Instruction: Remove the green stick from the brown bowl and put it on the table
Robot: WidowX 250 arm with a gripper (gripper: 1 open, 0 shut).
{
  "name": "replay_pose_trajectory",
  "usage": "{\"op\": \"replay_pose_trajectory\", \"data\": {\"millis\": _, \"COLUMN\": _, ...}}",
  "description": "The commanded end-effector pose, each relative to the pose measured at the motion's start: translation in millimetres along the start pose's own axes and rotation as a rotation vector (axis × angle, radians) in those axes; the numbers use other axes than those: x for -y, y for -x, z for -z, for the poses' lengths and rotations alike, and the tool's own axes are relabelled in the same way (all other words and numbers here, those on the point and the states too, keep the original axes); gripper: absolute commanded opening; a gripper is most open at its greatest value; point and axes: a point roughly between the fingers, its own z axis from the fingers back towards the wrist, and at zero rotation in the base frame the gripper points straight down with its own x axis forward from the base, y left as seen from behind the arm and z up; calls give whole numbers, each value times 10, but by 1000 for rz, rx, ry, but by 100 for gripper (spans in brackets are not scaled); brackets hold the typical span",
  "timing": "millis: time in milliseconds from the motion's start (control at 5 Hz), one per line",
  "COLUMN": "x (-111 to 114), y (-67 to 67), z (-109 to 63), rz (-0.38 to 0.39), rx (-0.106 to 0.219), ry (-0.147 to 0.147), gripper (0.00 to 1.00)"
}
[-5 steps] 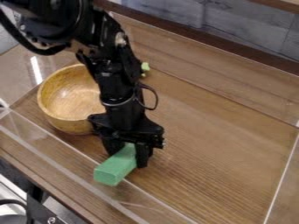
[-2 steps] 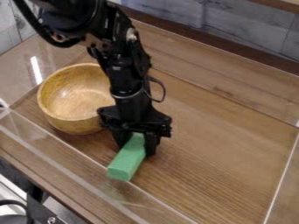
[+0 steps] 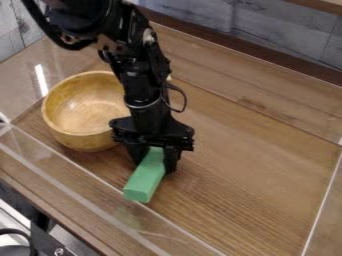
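STEP: setting down | GRIP: your black gripper [image 3: 152, 153] was clamped shut on the flat bright-green stick [image 3: 144, 180]; stick lay out of the round light-brown wooden bowl [image 3: 76, 112], at its 4 o'clock, low over the wood-grain table [image 3: 254, 160] | ADVICE: you needed it resting flat before releasing; then lift straight up

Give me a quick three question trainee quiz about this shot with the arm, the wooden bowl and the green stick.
1. True or false: the green stick lies inside the brown bowl.
2. Which surface is under the stick's low end? A) the table B) the bowl's rim C) a shelf
3. Fill in: the gripper points ____ with its fingers closed on the stick's upper end.

Key: 1 false; 2 A; 3 down
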Motion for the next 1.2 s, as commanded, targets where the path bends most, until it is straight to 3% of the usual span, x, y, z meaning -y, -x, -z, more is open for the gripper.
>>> {"op": "replay_pose_trajectory", "data": {"millis": 0, "x": 12, "y": -17, "z": -113, "rz": 20, "rx": 33, "ry": -4, "gripper": 0}}
{"op": "replay_pose_trajectory", "data": {"millis": 200, "x": 68, "y": -34, "z": -128, "rz": 61, "rx": 23, "ry": -5, "gripper": 100}}
{"op": "replay_pose_trajectory", "data": {"millis": 400, "x": 24, "y": -66, "z": -234, "rz": 73, "rx": 21, "ry": -1, "gripper": 100}}
{"op": "replay_pose_trajectory", "data": {"millis": 600, "x": -15, "y": -82, "z": -433, "rz": 91, "rx": 40, "ry": 11, "gripper": 100}}
{"op": "replay_pose_trajectory", "data": {"millis": 800, "x": 67, "y": 6, "z": -733, "rz": 138, "rx": 68, "ry": 20, "gripper": 100}}
{"op": "replay_pose_trajectory", "data": {"millis": 1000, "x": 176, "y": 72, "z": -832, "rz": 178, "rx": 88, "ry": 7, "gripper": 100}}
